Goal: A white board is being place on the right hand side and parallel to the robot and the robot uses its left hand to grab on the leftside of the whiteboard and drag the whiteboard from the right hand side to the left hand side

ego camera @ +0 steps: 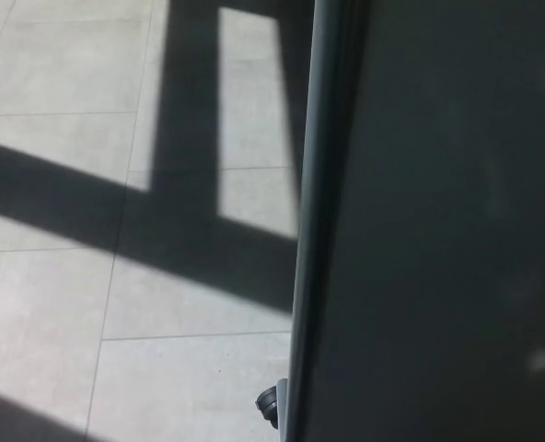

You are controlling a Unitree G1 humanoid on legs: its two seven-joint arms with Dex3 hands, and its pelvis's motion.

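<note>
Hands: neither visible on my feed. Whiteboard (438, 221) fills right side, upright, edge running top-to-bottom; caster (270, 402) on floor (52, 313).

From my remote station I count one whiteboard (438, 221) filling the right of the head view, one caster wheel (269, 402) at its foot, and no hand.

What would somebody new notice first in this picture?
The dark whiteboard panel fills the right half, its grey frame edge running top to bottom. Broad shadow bands cross the sunlit tiled floor on the left. A small black caster wheel shows at the frame's foot.
</note>
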